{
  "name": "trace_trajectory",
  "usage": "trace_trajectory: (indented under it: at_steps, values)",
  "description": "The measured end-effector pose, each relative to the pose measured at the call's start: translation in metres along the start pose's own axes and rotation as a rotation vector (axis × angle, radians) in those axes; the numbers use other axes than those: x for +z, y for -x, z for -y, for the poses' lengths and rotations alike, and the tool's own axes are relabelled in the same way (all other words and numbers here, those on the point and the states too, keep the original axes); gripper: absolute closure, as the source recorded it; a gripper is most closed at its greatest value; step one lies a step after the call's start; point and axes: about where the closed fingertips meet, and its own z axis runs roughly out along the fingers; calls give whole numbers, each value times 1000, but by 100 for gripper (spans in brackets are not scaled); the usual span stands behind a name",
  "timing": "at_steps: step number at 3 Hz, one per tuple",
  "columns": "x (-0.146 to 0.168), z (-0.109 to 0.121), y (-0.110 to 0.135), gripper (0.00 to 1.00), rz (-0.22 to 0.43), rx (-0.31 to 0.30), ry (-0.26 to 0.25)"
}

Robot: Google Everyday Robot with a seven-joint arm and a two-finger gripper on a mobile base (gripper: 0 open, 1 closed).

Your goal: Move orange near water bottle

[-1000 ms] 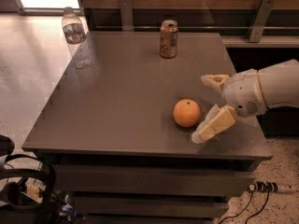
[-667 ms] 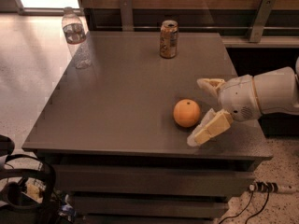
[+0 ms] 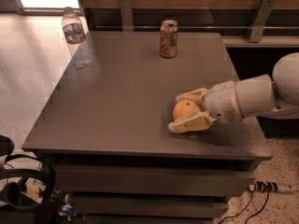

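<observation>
The orange (image 3: 185, 108) rests on the grey table (image 3: 117, 106) near its front right. My gripper (image 3: 176, 112) reaches in from the right and is closing around the orange with its two pale fingers (image 3: 191, 123), one behind it and one in front, not yet both against the fruit. The water bottle (image 3: 76, 38), clear with a pale cap and a label band, stands upright at the table's far left corner, well away from the orange.
An orange-tan drink can (image 3: 168, 38) stands upright at the back middle of the table. A wooden wall with metal brackets (image 3: 259, 20) runs behind. Cables and dark gear (image 3: 23, 190) lie on the floor at the front left. The table's front edge is close to the gripper.
My gripper has moved left so that its fingers now sit on either side of the orange, and the fingers have come closer together around it. The orange, bottle and can have stayed in place.
</observation>
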Motion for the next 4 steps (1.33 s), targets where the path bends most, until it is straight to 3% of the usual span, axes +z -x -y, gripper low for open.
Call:
trace_trajectory:
  at_steps: [2, 3, 4]
  values:
    - [2, -2, 3, 86, -1, -5, 5]
    - [3, -2, 5, 100, -1, -8, 9]
    - [7, 18, 27, 100, -3, -17, 16]
